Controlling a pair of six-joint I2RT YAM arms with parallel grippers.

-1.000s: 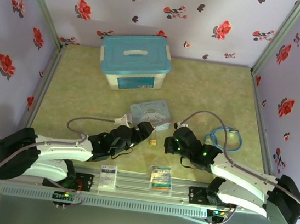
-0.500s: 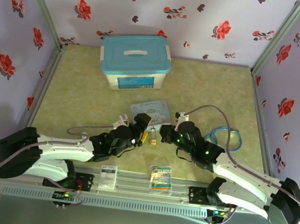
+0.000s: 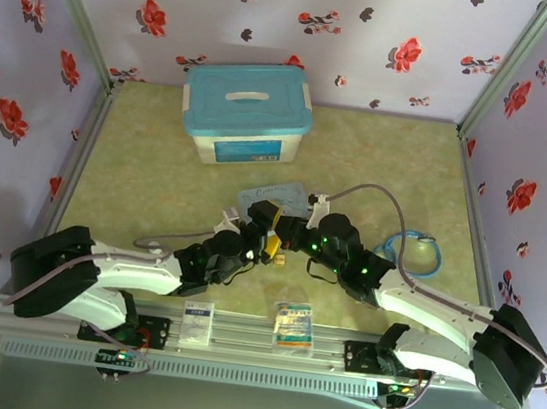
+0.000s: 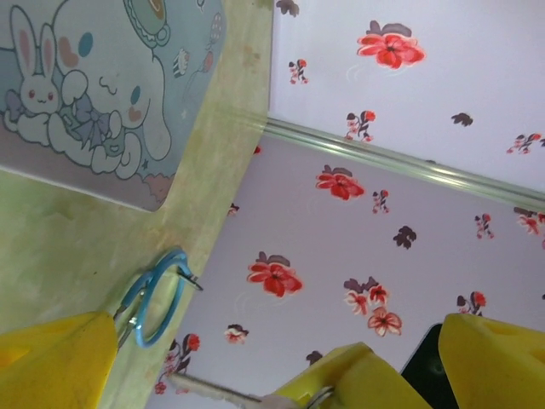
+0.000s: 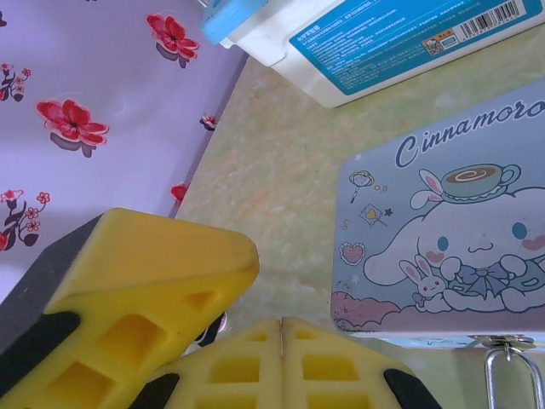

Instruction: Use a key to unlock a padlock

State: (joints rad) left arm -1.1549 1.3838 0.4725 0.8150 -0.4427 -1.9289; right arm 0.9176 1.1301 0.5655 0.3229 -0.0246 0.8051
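Little room, right claw [image 5: 282, 331] pinching key [image 4: 213, 391]

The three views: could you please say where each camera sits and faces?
Top external: above and behind the arms, looking down at the table; both arms show.
Left wrist: on the left arm, facing the cartoon tin and wall; its yellow fingers show.
Right wrist: on the right arm, facing the tin and storage box; its shut gripper shows.
All three share the tin.

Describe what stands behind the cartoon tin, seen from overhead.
A white box with a blue lid stands behind the cartoon tin, bare table between them. The left pincer and right pincer cover the tin's near edge, but the padlock there still partly shows.
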